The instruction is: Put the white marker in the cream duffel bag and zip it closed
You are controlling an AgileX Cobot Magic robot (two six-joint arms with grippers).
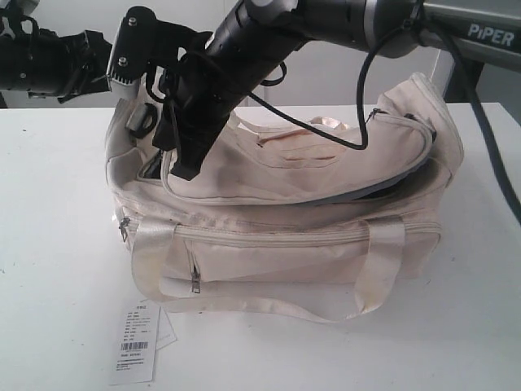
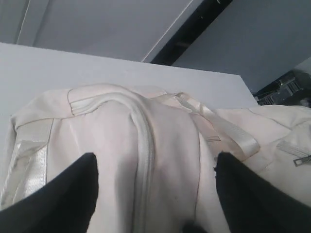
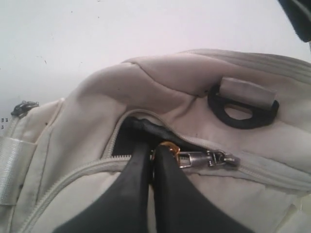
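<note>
The left arm (image 1: 45,57) sits at 10 o'clock in the exterior view, beyond the left end of the bag. Its wrist view shows the left jaws spread wide. The two black fingers (image 2: 63,199) stand far apart over cream fabric and a closed zip seam (image 2: 145,160), holding nothing.

A white paper barcode tag (image 1: 134,346) lies on the bench (image 1: 49,204) at the bag's 7 o'clock. The cream duffel bag (image 1: 285,252) rests mid-bench with its front zip pocket (image 1: 195,277) facing the camera and a shiny strap handle (image 1: 383,252) draped down its front.

The right arm (image 1: 326,20) reaches across from 2 o'clock to the bag's left end, at about the bag's 10 o'clock. There the right jaws are pressed together, and the fingers (image 3: 131,189) pinch the gold zipper charm (image 3: 169,147) at their tips. The silver slider (image 3: 216,158) lies just beside it, with a dark gap in the zip behind. A black D-ring (image 3: 243,116) sits near on the end panel.

Toward 3 o'clock the curved top flap (image 1: 342,155) stands lifted off the body, with grey lining (image 1: 370,191) showing along the open edge. Where the white marker lies cannot be told.
</note>
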